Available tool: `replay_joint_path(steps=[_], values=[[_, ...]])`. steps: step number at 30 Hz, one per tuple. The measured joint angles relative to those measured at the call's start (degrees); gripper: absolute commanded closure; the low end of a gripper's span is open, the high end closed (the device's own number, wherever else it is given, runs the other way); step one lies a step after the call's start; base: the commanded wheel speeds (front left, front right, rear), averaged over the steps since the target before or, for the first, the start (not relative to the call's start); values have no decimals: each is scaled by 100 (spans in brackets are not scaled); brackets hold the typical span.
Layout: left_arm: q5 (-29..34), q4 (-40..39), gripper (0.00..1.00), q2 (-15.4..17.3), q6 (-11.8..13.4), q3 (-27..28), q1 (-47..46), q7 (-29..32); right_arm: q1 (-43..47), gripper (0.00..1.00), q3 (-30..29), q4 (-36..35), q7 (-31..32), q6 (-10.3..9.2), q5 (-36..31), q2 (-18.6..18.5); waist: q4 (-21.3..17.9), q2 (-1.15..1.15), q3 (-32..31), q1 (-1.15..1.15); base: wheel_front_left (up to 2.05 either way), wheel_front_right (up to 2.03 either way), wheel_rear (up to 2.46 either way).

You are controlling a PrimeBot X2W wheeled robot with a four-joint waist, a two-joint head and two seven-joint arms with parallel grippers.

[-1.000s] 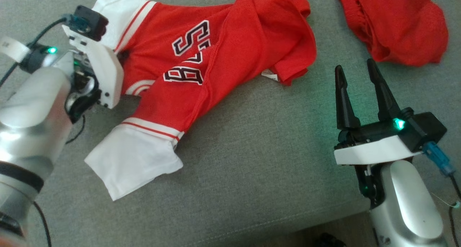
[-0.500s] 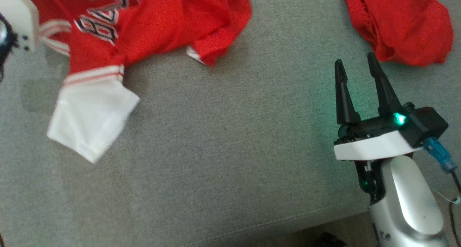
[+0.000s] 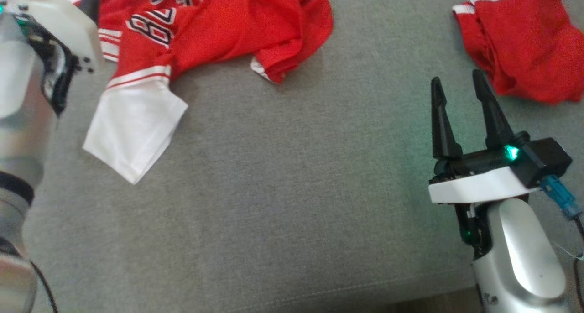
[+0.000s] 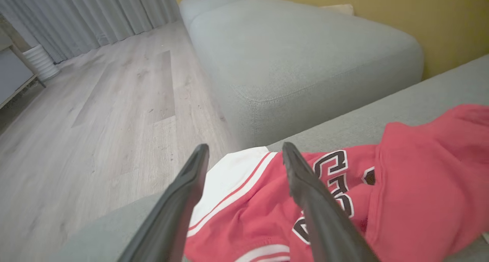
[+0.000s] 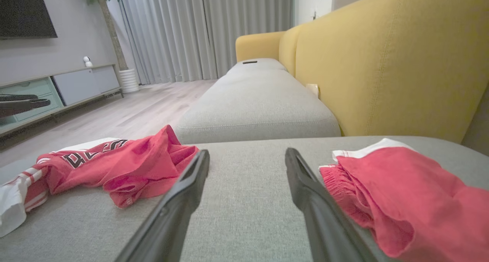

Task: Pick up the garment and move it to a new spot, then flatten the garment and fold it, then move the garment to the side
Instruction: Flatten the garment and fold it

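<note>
Our left gripper (image 4: 245,149) wide over the jersey (image 3: 219,25), its letters half hidden by folds, our right gripper (image 3: 456,77) wide, shorts (image 3: 524,44) cut off.

Open cushion (image 3: 292,203) between jersey (image 3: 228,25) and shorts (image 3: 524,44), yellow backrest (image 5: 382,63) behind

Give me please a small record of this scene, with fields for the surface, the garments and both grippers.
surface: grey fabric sofa cushion
task garment: red and white jersey with black-and-white letters, crumpled, not yet flat, at the far left
other garment: red cloth garment with white trim, bunched, at the far right
left gripper: open, holding nothing, fingers over the jersey's white sleeve
right gripper: open, empty, over bare cushion between the two garments
</note>
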Motion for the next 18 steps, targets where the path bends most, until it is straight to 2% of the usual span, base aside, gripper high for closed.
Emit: replay_joint_path(steps=[4,8,9,11,14,18], values=[[-108,-538,0,-12,147,325,351,-7,16,0,-90,-2,0,0,-8,-1,139,0,-162,0,0,0,0],[-86,-1774,0,-1,434,903,1038,-8,110,0,-177,-40,0,0,-52,-1,345,0,-394,0,0,0,0],[-43,-2363,0,8,567,1174,1560,-30,246,0,-279,-38,0,0,-54,-1,460,0,-515,0,0,0,0],[34,-2886,0,11,656,1393,2165,-32,372,0,-326,-30,0,0,-88,-2,578,0,-634,0,0,0,0],[145,-3563,0,-19,844,1713,3077,-33,478,0,-323,-25,0,0,-110,0,731,0,-817,0,0,0,0],[281,-4261,0,-167,951,2048,4034,-33,498,0,-324,-3,0,0,-110,0,885,0,-1024,0,0,0,0]])
